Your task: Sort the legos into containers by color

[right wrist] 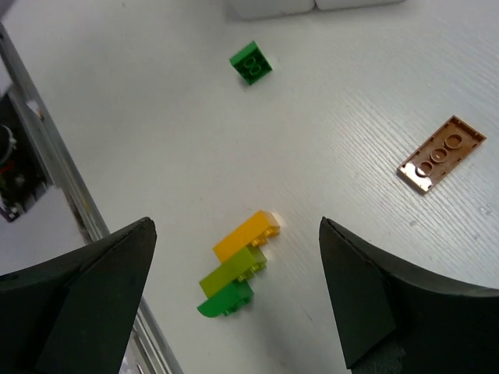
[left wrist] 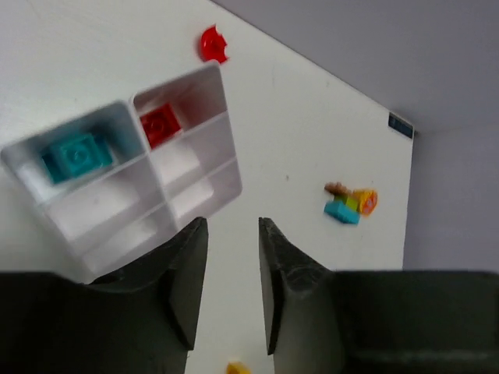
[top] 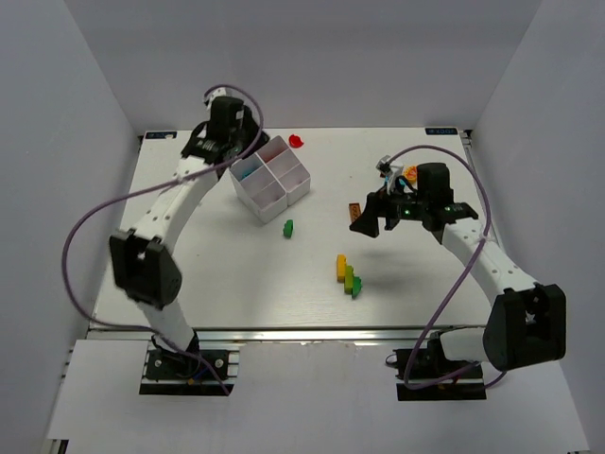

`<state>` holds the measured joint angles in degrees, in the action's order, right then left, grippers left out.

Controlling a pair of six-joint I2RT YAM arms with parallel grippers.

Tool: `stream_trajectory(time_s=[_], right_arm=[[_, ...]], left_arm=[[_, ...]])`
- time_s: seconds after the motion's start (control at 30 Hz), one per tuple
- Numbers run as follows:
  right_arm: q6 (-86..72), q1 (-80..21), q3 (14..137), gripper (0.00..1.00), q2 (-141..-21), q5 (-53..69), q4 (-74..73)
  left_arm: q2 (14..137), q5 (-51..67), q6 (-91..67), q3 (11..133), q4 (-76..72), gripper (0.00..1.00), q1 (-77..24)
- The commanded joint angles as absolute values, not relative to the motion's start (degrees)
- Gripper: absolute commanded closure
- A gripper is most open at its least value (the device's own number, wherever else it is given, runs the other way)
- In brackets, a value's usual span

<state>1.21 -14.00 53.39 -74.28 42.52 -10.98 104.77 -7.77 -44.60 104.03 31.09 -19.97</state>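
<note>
Now, left hand [left wrist: 231, 288]: hovers above the far side of the tray, fingers a narrow gap apart, nothing between them.
Right hand [right wrist: 234, 234]: spread wide and holding nothing, above the bench over the stuck stack.
Tray [left wrist: 226, 183]: white, six compartments, sitting at an angle on the far left part of the bench [top: 208, 274].
Teal brick [left wrist: 76, 154]: lies inside one tray compartment.
Red brick [left wrist: 160, 125]: lies inside the compartment next to the teal one.
Red round piece [left wrist: 212, 44]: on the bench just beyond the tray's far corner, apart from it.
Green brick [right wrist: 251, 62]: alone on the bench, near the tray's near corner but not touching it.
Stuck stack [right wrist: 238, 273]: yellow, lime and green bricks joined in a stepped row, nearer the front edge, well apart from the tray.
Brown flat plate [right wrist: 441, 153]: lies flat on the bench, to one side of the right hand.
Mixed cluster [left wrist: 351, 204]: blue, green and orange pieces bunched together, far right of the tray.
</note>
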Motion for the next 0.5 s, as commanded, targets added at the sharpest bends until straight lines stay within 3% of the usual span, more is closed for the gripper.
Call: stream_trajectory(time_s=[0.0, 0.07, 0.1, 0.13, 0.17, 0.23, 0.47], right_arm=[[20.3, -15.7, 59.5, 0.11, -77.5, 37.4, -32.8], [22.5, -19.0, 59.2, 0.11, -77.9, 33.5, -38.7], [22.2, -20.5, 58.6, 0.11, -77.6, 29.0, -39.3], [21.0, -23.5, 57.8, 0.12, -76.5, 26.1, -39.1], [17.1, -24.9, 56.1, 0.12, -75.8, 23.2, -37.7], [13.7, -27.4, 55.0, 0.12, -75.3, 16.8, -37.2], [-2.4, -30.9, 53.4, 0.11, -78.7, 10.0, -33.0]], left_arm=[[86.2, -1.5, -43.5, 89.5, 18.7, 0.61, -18.6], [79.0, 2.2, -45.5, 75.5, 14.3, 0.66, -16.3], [73.1, 3.5, -46.5, 71.7, 12.0, 0.58, -15.3], [70.6, 4.8, -48.1, 65.7, 11.8, 0.48, -14.7], [68.3, 5.3, -48.6, 63.2, 11.8, 0.28, -13.9], [62.9, 5.5, -49.5, 57.5, 12.6, 0.02, -13.8], [51.7, 4.7, -51.5, 49.5, 16.2, 0.02, -13.8]])
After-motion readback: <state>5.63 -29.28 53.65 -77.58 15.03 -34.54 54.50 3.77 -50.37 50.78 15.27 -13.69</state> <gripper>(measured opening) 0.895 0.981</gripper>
